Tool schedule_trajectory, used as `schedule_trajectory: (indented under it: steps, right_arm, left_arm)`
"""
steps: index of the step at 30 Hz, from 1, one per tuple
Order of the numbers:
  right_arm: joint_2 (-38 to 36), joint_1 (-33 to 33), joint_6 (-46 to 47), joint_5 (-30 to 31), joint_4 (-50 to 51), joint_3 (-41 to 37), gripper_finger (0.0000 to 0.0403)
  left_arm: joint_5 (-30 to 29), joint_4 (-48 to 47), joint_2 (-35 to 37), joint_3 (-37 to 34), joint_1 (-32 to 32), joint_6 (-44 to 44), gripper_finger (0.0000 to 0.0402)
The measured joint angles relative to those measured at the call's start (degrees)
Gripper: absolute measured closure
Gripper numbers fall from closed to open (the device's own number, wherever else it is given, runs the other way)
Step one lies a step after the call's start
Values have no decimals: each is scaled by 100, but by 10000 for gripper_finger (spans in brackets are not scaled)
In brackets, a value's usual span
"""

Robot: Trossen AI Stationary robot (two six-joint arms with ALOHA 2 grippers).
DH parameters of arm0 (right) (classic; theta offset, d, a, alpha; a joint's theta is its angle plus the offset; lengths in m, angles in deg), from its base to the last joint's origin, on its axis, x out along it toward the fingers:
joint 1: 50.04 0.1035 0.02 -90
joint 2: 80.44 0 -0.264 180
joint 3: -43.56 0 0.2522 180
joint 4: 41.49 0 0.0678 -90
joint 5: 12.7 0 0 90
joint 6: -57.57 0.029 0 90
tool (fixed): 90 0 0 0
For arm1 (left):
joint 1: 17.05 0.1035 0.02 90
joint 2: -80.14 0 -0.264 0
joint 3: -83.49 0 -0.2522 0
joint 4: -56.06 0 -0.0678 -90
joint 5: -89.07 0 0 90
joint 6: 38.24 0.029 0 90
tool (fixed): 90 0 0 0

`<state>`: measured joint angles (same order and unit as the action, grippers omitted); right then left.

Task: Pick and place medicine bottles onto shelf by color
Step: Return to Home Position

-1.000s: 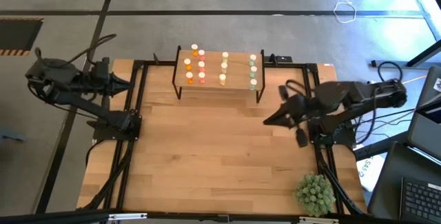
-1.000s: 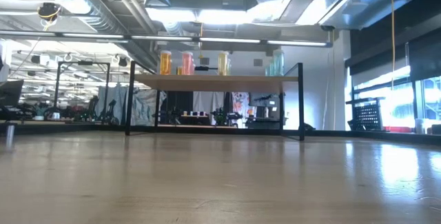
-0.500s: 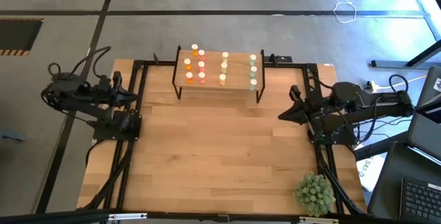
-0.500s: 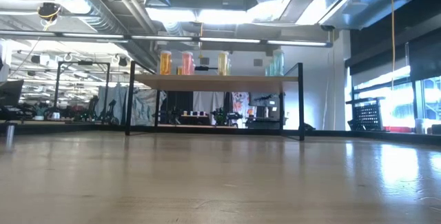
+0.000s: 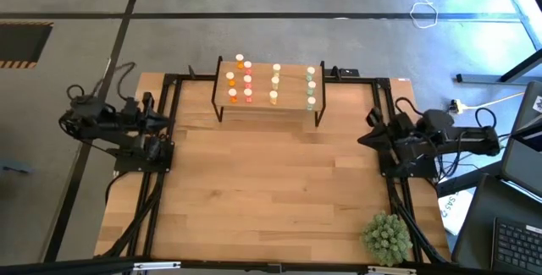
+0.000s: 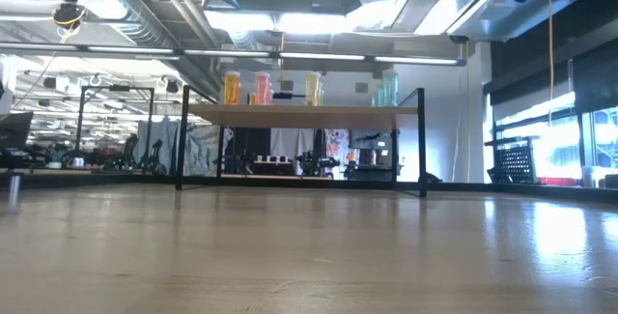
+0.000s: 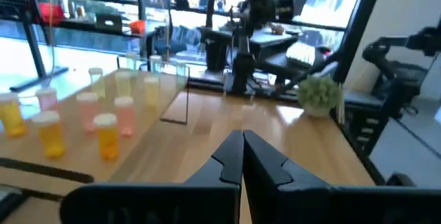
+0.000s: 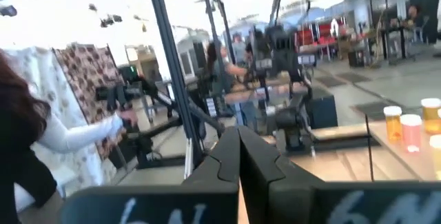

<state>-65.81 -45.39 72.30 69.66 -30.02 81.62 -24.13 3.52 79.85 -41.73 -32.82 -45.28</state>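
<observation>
The shelf (image 5: 269, 97) stands at the table's far middle on thin black legs. The medicine bottles stand on it in columns by color: orange (image 5: 230, 87), red-pink (image 5: 247, 80), pale yellow (image 5: 275, 85) and pale green (image 5: 311, 89). The low view shows the same columns, orange (image 6: 232, 87) to green (image 6: 388, 89), on the board (image 6: 304, 111). My left gripper (image 5: 161, 123) is shut and empty at the table's left edge, folded back over its base. My right gripper (image 5: 366, 137) is shut and empty at the right edge. Both wrist views show the fingers closed together (image 7: 242, 158) (image 8: 239, 158).
A spiky green plant ball (image 5: 387, 237) sits at the table's near right corner. Black frame rails (image 5: 161, 190) run along both sides of the tabletop. A person in a white sleeve (image 8: 62, 138) stands in the room beyond the table.
Both arms have folded back and sunk toward their bases. My right gripper has drawn from over the table toward the right edge. My left gripper has dropped lower at the left edge. Both have tipped up toward level. The bottles and shelf have not moved.
</observation>
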Motion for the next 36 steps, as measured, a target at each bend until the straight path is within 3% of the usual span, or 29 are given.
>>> schedule_trajectory:
  steps: [10,22,32,36]
  right_arm:
    - [-1445,-2,-24,48,-29,-709,403]
    - [-1431,-2,-350,111,138,-820,403]
    - [-1442,-2,-156,-7,-1496,-2301,402]
    - [-1411,-4,-189,28,-1383,-2376,402]
  left_arm:
    - [-9,318,7,-277,0,-9,401]
    - [-53,1034,4,-1055,0,11,401]
    - [-197,2733,4,-2451,0,54,401]
    - [-198,3526,7,-3020,0,94,401]
